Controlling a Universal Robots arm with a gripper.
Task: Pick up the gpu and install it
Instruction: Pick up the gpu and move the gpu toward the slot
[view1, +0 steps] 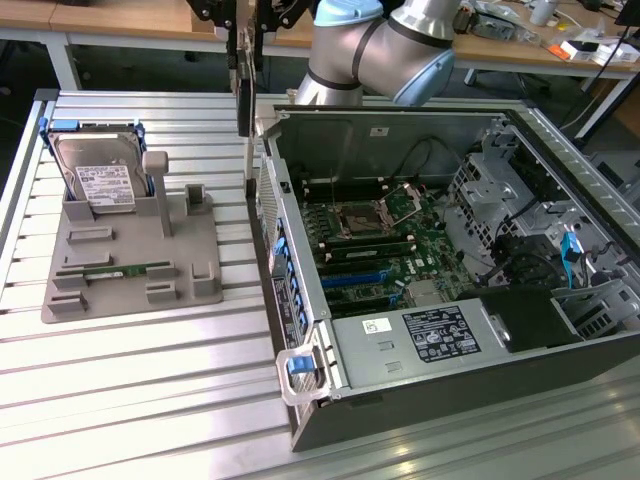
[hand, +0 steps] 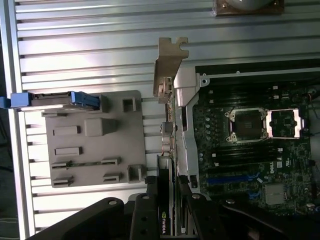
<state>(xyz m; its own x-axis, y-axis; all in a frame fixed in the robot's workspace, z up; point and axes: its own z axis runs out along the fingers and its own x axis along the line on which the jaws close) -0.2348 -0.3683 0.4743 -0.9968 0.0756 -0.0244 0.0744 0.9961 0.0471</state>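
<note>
The fingers (hand: 142, 215) clamp the graphics card (hand: 167, 145) (bracket end hanging free) right by the computer case (view1: 300, 330) wall, which it could snag.

Nvidia eye logo on the edge of the gpu (hand: 164, 196). Hard drive (view1: 98, 180), exterior view's left: white label, print unreadable. Power supply (view1: 420, 345), near side of case: black-and-white label, unreadable. Small white sticker (view1: 377, 325) beside it, unreadable.

Workshop: aluminium slat bench (view1: 150, 380), open computer case (view1: 450, 400), cluttered desks (view1: 120, 20).
</note>
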